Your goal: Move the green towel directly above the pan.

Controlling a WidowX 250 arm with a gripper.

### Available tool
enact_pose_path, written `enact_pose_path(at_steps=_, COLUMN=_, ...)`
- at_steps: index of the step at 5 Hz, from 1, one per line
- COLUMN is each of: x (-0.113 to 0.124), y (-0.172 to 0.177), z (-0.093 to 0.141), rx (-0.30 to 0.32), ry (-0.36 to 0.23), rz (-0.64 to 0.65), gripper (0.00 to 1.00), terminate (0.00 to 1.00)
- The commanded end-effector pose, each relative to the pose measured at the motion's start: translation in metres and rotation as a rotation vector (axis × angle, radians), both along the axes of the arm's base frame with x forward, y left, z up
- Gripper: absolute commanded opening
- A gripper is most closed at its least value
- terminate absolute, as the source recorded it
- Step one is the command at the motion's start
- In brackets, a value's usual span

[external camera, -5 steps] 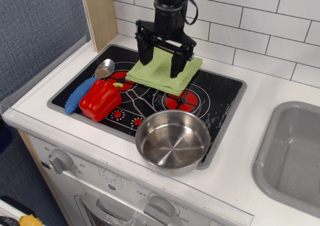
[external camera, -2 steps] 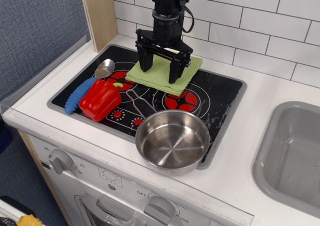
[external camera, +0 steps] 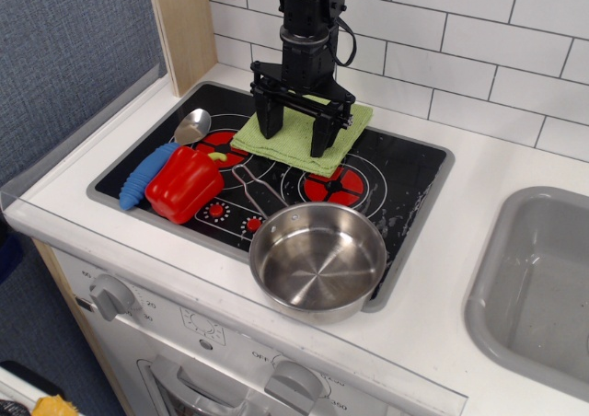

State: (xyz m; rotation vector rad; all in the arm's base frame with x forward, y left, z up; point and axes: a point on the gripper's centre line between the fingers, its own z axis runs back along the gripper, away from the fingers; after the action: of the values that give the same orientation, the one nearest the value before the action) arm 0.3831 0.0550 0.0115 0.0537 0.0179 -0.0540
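Note:
The green towel (external camera: 293, 136) lies folded on the black stovetop (external camera: 405, 181), at the back and middle. The shiny round pan (external camera: 317, 260) sits at the stove's front edge, nearer the camera than the towel and a little right of it. My black gripper (external camera: 294, 142) points straight down over the towel. Its jaws are open, and the fingertips (external camera: 268, 128) reach down to the cloth on either side of its middle. It holds nothing.
A red toy pepper (external camera: 184, 184), a blue ridged toy (external camera: 144, 174) and a metal spoon (external camera: 190, 126) lie on the left of the stove. A grey sink basin (external camera: 543, 287) is at the right. A wooden post (external camera: 184, 25) and tiled wall stand behind.
The gripper has lowered a little onto the towel and shifted slightly. The towel, the pan and the other things have not moved.

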Motion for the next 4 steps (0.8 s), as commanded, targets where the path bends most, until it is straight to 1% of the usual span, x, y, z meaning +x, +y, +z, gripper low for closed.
enact_pose_path(at_steps=1, x=-0.007, y=-0.041, z=0.007, rx=-0.12, ry=-0.026, rz=-0.056, gripper=1.0, terminate=0.0)
enact_pose_path(at_steps=2, x=-0.008, y=-0.076, z=0.008, rx=-0.162, ry=-0.03, rz=-0.11, gripper=1.0, terminate=0.0)
enact_pose_path(at_steps=3, x=-0.007, y=-0.115, z=0.008, rx=-0.172, ry=-0.028, rz=-0.166, gripper=1.0, terminate=0.0)
enact_pose_path(at_steps=4, x=-0.007, y=-0.145, z=0.008, rx=-0.128, ry=-0.01, rz=-0.211, gripper=1.0, terminate=0.0)
